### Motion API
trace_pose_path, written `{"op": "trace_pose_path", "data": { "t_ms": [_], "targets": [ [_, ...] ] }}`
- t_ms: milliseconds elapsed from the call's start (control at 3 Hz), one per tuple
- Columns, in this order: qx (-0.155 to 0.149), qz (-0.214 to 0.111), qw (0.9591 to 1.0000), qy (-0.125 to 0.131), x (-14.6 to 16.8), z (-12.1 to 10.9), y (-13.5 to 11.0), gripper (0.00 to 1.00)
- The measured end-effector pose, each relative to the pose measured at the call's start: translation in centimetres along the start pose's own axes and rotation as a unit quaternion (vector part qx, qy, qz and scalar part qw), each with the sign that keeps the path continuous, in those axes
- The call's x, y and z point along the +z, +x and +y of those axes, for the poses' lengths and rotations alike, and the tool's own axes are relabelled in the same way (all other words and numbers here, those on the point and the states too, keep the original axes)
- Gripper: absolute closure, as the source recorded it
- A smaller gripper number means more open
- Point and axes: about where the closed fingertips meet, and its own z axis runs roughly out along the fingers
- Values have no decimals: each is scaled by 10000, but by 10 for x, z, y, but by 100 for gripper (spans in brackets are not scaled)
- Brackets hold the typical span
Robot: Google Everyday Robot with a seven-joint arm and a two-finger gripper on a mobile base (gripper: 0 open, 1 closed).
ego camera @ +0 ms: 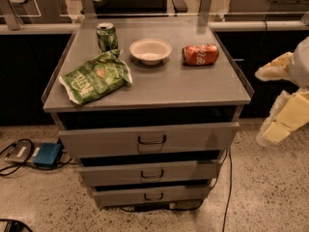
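My gripper (278, 94) hangs at the right edge of the view, beside the right side of a grey drawer cabinet (159, 88) and above the level of its top. Its cream fingers (273, 69) stand apart, open, with nothing between them. On the cabinet top lie a green chip bag (95, 76) at the front left and an orange soda can (200, 54) on its side at the back right, the thing nearest to the gripper. A white bowl (150, 50) and an upright green can (106, 36) stand at the back.
The cabinet has three drawers, and the top drawer (150, 139) is pulled slightly out. A blue box (47, 154) and cables lie on the speckled floor at the left. Dark counters run behind the cabinet.
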Motion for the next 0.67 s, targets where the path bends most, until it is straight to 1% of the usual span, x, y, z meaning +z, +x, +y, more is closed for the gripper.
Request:
{"op": "trace_pose_path", "data": {
  "t_ms": [333,667],
  "targets": [
    [0,0,10000,0,0,0,0,42],
    [0,0,10000,0,0,0,0,44]
  ]
}}
